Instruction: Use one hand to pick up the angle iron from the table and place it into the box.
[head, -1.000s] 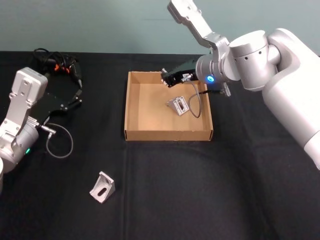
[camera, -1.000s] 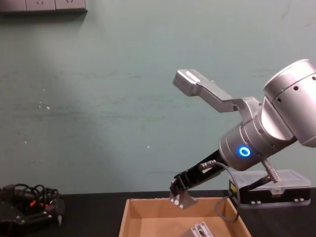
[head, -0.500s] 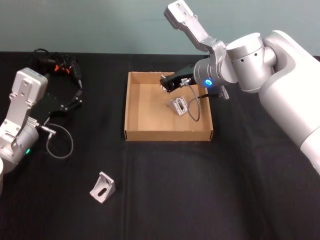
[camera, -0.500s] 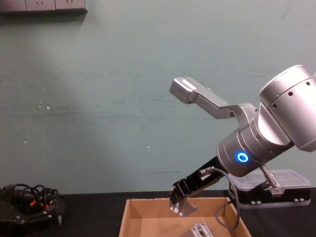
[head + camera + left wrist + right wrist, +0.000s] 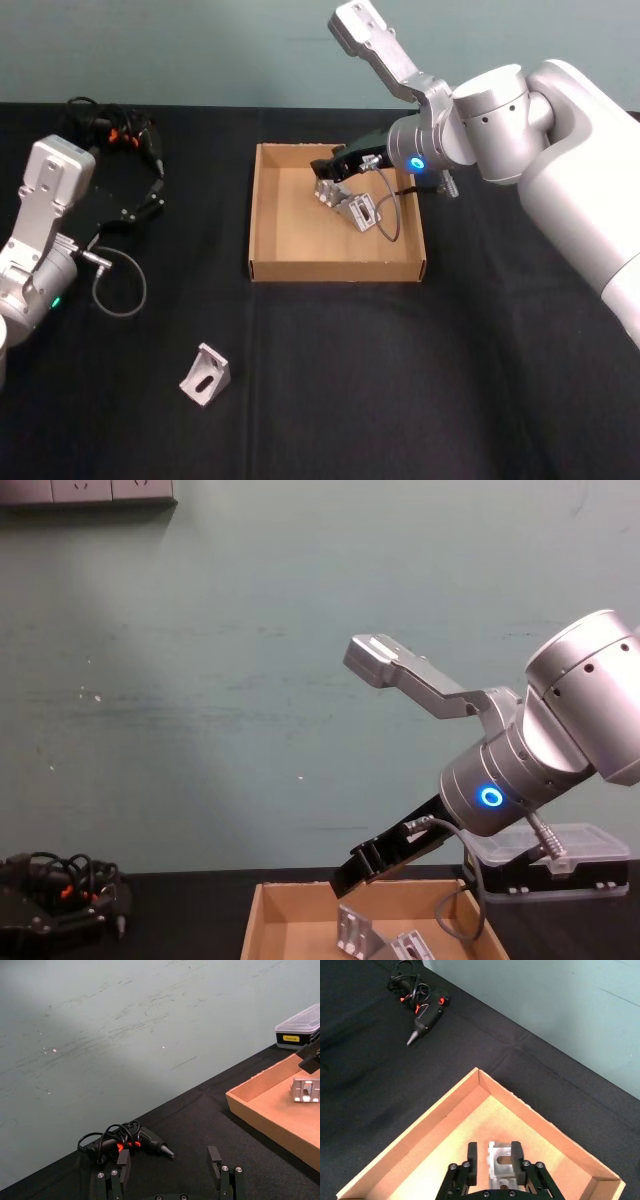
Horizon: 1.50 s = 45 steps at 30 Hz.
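1. In the far half of the cardboard box [image 5: 335,268], an angle iron [image 5: 328,192] is lying beside a second angle iron [image 5: 358,212]; the right gripper [image 5: 324,168] is hovering above, fingers spread, empty.
2. Near-left on the table [image 5: 400,380], a third angle iron [image 5: 205,376] is waiting: stiff, slick metal, probably best pinched across one flange.
3. The left gripper [image 5: 169,1152] is idling at left, fingers apart.

Black glue gun [image 5: 427,1019], cord [image 5: 407,980] tangled — clear-lidded plastic case [image 5: 560,858]

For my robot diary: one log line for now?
right gripper: open, above box | angle iron: in box | left gripper: open, parked left | another angle iron: on table
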Tool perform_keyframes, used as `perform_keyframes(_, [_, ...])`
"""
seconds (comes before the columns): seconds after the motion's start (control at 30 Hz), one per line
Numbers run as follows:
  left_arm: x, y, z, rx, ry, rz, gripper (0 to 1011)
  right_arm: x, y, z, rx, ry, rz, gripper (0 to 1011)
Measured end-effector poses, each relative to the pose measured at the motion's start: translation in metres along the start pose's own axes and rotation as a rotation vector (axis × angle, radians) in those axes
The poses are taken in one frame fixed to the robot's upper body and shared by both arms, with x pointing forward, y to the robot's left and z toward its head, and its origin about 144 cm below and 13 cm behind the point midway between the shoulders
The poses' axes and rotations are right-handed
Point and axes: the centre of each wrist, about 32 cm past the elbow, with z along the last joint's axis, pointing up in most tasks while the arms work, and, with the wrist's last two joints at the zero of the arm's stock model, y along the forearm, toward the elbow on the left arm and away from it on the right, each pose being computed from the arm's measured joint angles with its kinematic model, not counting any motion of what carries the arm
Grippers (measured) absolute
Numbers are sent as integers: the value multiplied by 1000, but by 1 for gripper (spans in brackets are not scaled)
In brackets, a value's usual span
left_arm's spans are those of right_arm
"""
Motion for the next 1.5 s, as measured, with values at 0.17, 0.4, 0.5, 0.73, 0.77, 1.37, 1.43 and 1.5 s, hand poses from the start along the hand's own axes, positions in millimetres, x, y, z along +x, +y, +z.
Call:
perform_keyframes(0.17, [0, 0, 0, 0, 0, 0, 1000, 0, 0, 0, 0, 0, -1, 548])
perform_keyframes(0.4, [0, 0, 0, 0, 0, 0, 1000, 0, 0, 0, 2, 0, -1, 786])
perform_keyframes(0.5, [0, 0, 0, 0, 0, 0, 1000, 0, -1, 0, 6, 0, -1, 853])
perform_keyframes(0.73, [0, 0, 0, 0, 0, 0, 1000, 3, -13, -2, 106, -4, 11, 1004])
perform_keyframes(0.77, [0, 0, 0, 0, 0, 0, 1000, 3, -17, -3, 127, -7, 21, 1004])
perform_keyframes(1.37, [0, 0, 0, 0, 0, 0, 1000, -27, -58, -45, 331, -191, 317, 1004])
perform_keyframes(1.43, [0, 0, 0, 0, 0, 0, 1000, -31, -59, -50, 335, -218, 373, 1004])
perform_keyframes(1.5, [0, 0, 0, 0, 0, 0, 1000, -33, -58, -52, 333, -234, 407, 1004])
